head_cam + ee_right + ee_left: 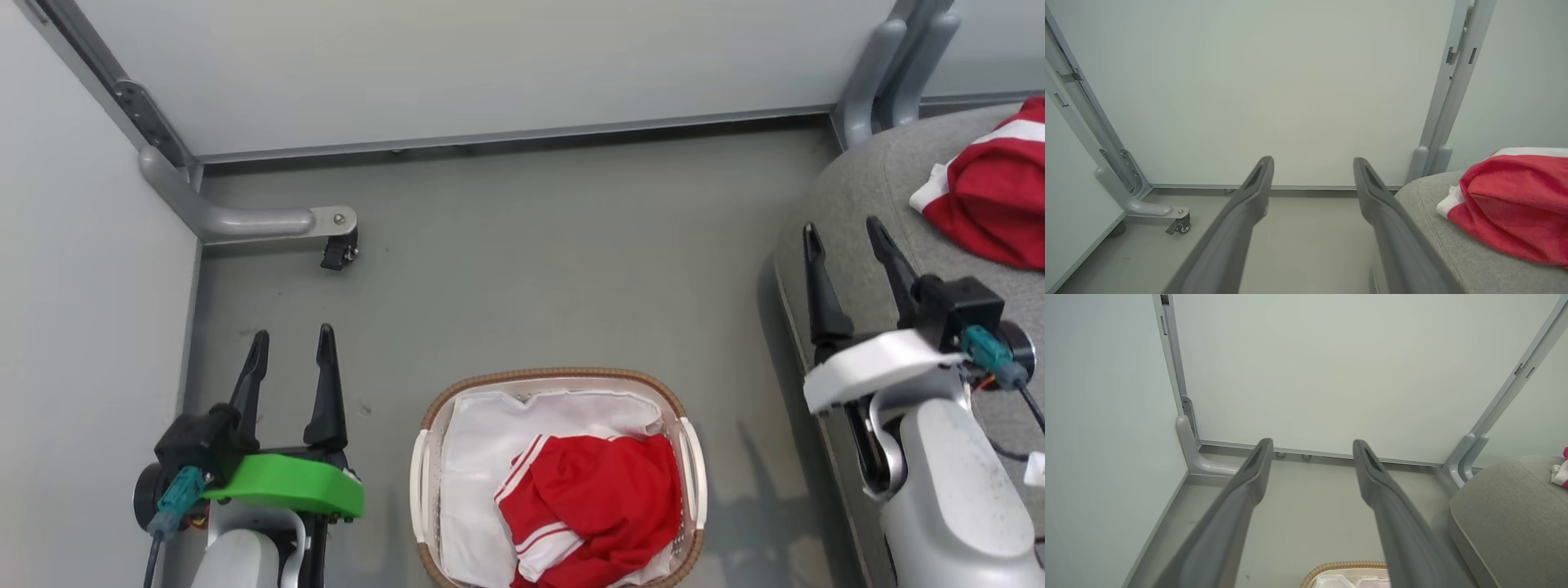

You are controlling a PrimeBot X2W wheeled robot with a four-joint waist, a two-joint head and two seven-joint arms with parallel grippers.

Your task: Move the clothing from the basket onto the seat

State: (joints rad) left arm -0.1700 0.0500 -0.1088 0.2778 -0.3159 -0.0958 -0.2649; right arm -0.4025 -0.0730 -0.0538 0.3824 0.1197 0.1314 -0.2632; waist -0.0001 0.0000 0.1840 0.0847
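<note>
Found red garment [588,506] in basket [555,376], at 4 o'clock from left gripper [294,332]. Found second garment [992,200] on seat [865,196], at 3 o'clock from right gripper [842,225]. Both spread apart, empty.

My head camera is looking steeply down on the floor [531,269], with the basket [555,374] lying between the left gripper [294,331] and the right gripper [842,224]. Each wrist camera is sitting low behind its own fingers [1241,498], facing the white wall panel [1310,375] ahead of them. Both wrist views are sharing this panel and the seat [1502,510] right of the fingers.
</note>
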